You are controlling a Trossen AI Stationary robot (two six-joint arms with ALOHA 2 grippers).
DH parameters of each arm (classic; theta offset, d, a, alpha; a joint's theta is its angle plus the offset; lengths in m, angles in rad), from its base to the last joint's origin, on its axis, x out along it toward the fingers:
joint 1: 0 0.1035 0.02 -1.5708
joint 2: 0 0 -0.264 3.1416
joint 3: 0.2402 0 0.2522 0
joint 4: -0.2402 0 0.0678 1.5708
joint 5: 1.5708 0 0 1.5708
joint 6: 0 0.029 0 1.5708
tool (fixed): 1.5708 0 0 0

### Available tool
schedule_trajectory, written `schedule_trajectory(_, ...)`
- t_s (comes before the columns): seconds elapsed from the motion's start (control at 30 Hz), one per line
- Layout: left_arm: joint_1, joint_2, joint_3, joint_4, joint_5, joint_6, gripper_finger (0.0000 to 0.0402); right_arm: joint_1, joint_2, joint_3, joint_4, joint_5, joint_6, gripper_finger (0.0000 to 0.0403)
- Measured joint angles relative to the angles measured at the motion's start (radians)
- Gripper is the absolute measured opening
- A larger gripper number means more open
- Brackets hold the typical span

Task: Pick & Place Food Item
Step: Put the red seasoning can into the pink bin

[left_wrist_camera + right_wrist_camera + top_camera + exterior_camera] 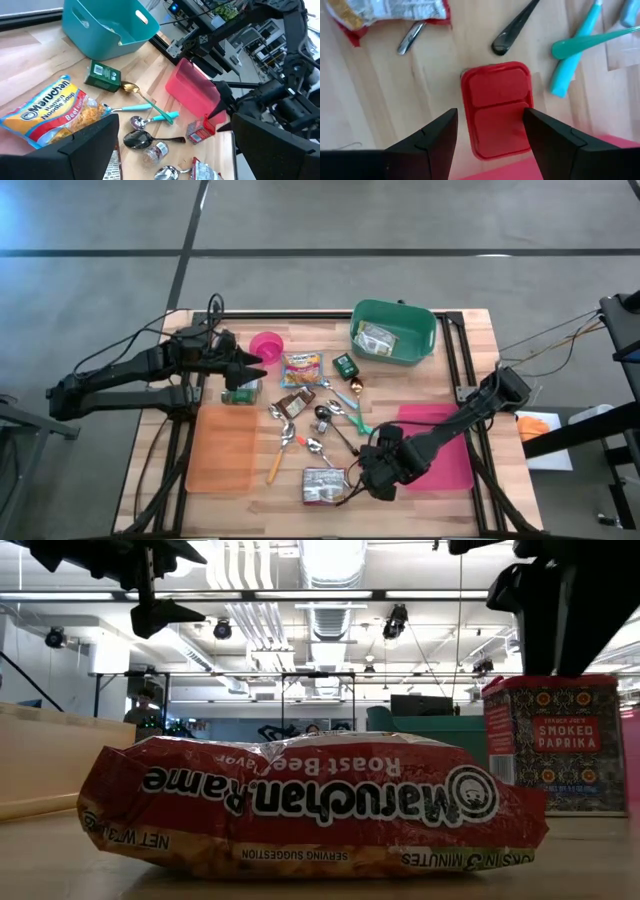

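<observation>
Tabletop: right tool (490,132) straddles red paprika tin (496,107), half-open.

Left gripper (258,368) hovers wide open; right gripper (362,477) points down, fingers parted.

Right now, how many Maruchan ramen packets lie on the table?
2. The yellow ramen packet lies mid-table; the red ramen packet lies between the orange tray and the pink tray. A packet in the green bin may be a third: I cannot tell.
</observation>
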Motion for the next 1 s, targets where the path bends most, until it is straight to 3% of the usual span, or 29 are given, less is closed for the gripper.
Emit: schedule_trajectory(1.0, -0.001, 0.000, 0.000, -0.028, 0.008, -0.010, 0.0391, -0.024, -0.012, 0.066, -0.034, -0.029, -0.187, 0.0226)
